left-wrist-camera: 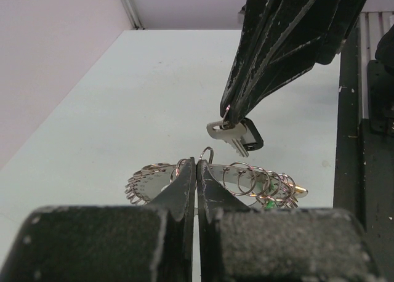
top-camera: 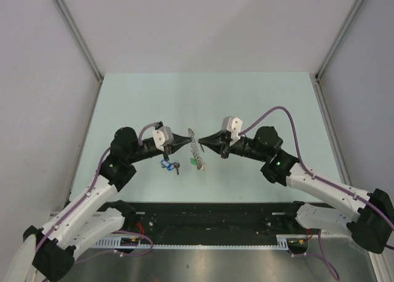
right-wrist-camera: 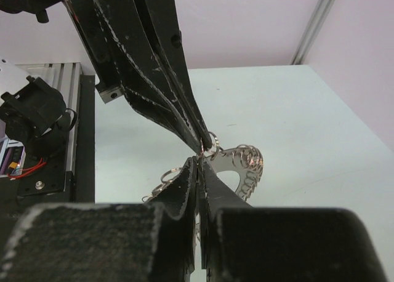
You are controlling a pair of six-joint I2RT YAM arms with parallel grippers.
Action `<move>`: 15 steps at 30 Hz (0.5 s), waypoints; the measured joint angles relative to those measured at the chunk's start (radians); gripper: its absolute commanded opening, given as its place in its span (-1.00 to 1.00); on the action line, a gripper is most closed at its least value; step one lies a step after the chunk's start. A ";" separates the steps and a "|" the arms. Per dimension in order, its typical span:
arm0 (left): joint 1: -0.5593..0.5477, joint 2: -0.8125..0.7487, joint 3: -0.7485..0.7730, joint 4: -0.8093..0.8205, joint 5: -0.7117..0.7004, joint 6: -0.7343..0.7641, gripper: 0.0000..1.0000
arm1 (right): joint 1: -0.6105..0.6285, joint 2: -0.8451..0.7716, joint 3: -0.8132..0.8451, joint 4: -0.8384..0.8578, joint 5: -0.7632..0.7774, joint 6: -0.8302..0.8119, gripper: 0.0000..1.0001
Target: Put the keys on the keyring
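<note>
The keyring (top-camera: pixel 196 150) hangs above the table between my two grippers, a grey metal ring fringed with small silvery rings (left-wrist-camera: pixel 246 178). My left gripper (top-camera: pixel 186 140) is shut on its rim (left-wrist-camera: pixel 197 164). My right gripper (top-camera: pixel 204 140) is shut on the small ring of the black-tagged key (left-wrist-camera: pixel 239 135), which dangles just above the keyring's rim in the left wrist view. In the right wrist view my right gripper (right-wrist-camera: pixel 200 162) meets the left gripper's fingertips (right-wrist-camera: pixel 203 134) at the keyring (right-wrist-camera: pixel 243 162). The blue-tagged key (top-camera: pixel 165 165) lies on the table below my left gripper.
A green tag (top-camera: pixel 201 164) hangs from the keyring's low end, high over the pale green table (top-camera: pixel 246 103). White walls enclose the table on three sides. The black base rail (top-camera: pixel 203 217) runs along the near edge.
</note>
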 measured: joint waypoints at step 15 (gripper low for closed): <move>0.000 -0.022 -0.019 0.047 0.013 -0.003 -0.99 | -0.009 0.014 0.000 -0.011 -0.004 0.001 -1.00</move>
